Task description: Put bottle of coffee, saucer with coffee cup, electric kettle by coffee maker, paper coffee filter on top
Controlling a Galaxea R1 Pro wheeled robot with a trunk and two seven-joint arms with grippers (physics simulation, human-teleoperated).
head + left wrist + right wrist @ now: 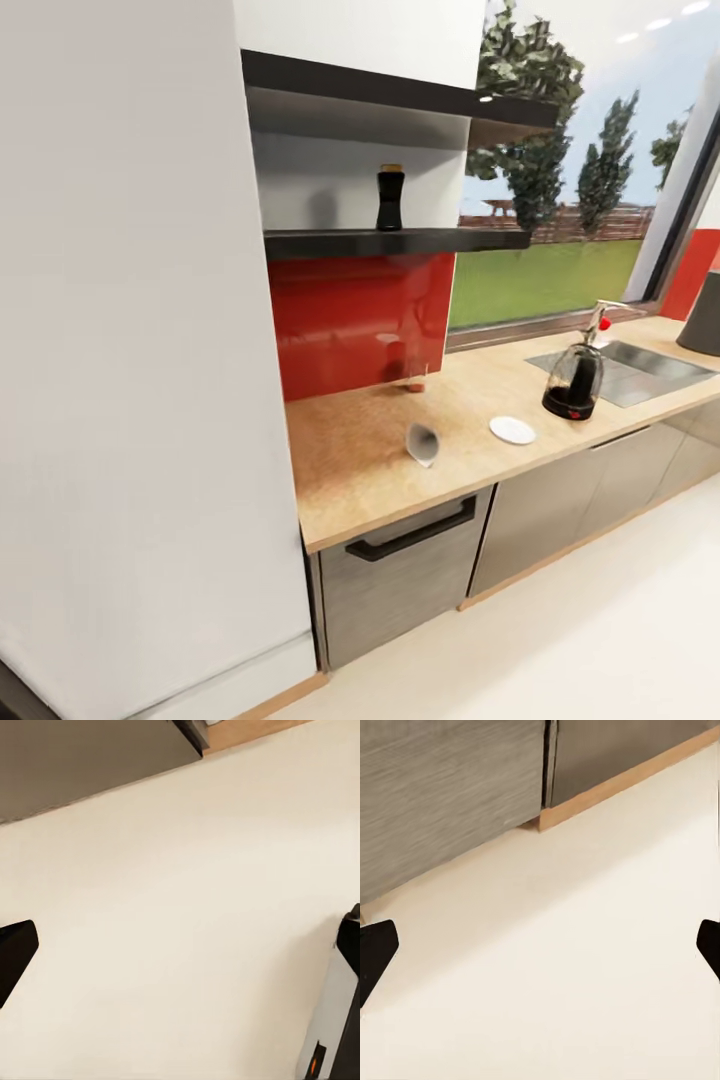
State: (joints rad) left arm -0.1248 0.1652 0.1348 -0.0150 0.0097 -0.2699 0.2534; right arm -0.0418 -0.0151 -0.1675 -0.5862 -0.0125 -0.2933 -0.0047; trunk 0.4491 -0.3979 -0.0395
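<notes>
The bottle of coffee (390, 198), dark with a yellow cap, stands on the lower black kitchen shelf (400, 242). Below it runs the kitchen countertop (350, 470). The paper coffee filter (423, 443) lies on its side there, with the white saucer (512, 430) just right of it. The electric kettle (574, 383) stands by the sink (640, 372). A dark grey edge of the coffee maker (703, 315) shows at the far right. A small cup-like thing (415, 378) sits against the red backsplash. My left gripper (180, 949) and right gripper (540, 949) hang open over bare floor, holding nothing.
A tall white cabinet wall (130, 350) fills the left. Grey cabinet fronts with a black handle (412, 537) sit under the counter. A faucet (600, 320) rises behind the sink. Cream floor (560, 640) spreads in front. A window lies behind the counter.
</notes>
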